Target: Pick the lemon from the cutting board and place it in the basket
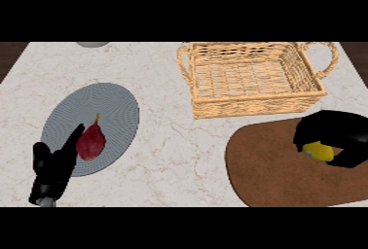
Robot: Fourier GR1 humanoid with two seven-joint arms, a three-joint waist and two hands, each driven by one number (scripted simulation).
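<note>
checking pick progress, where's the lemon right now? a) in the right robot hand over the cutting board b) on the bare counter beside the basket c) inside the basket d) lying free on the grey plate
a: the lemon shows yellow inside the curled fingers of the right robot hand, above the brown cutting board; the basket holds nothing that shows.

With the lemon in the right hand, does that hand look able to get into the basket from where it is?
Probably yes. The right hand is curled round the lemon over the cutting board, and the basket sits just beyond, its top open and nothing between them.
</note>
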